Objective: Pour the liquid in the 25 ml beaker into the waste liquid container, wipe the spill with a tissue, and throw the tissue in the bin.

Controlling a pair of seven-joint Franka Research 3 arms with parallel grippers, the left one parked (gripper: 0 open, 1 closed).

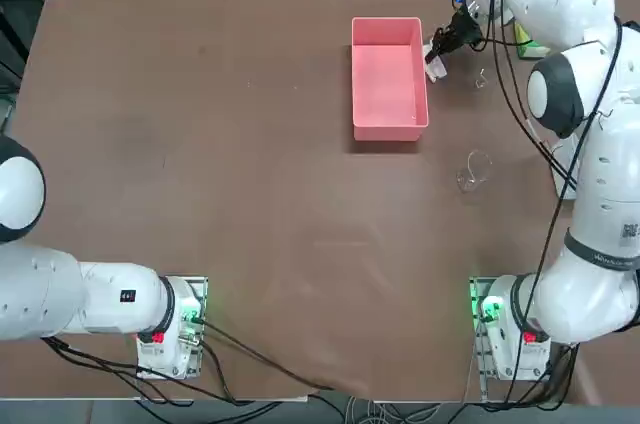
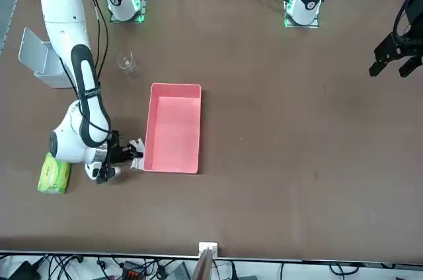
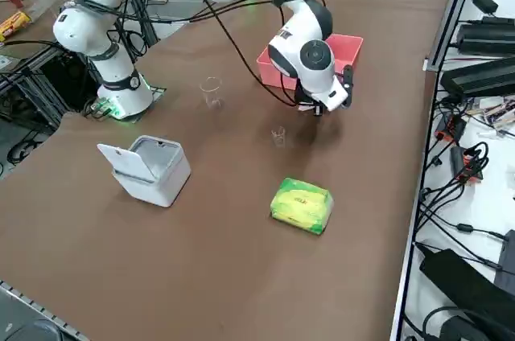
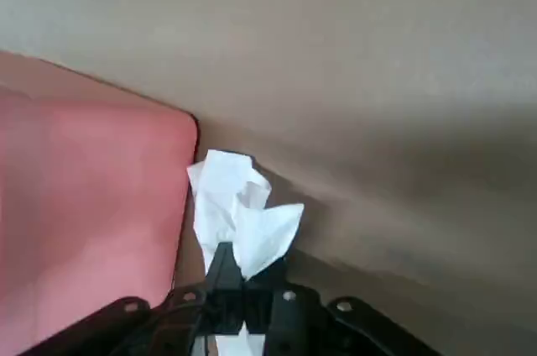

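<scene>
My gripper [image 4: 231, 306] pinches the tissue [image 4: 239, 213] low beside the tray's [image 4: 92, 196] far corner, ready to wipe.

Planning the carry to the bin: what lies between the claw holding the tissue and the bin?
In the right side view, the small beaker stands between right claw and bin.

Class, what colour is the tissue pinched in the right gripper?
White; the tissue in the right gripper shows best in the right wrist view.
</scene>
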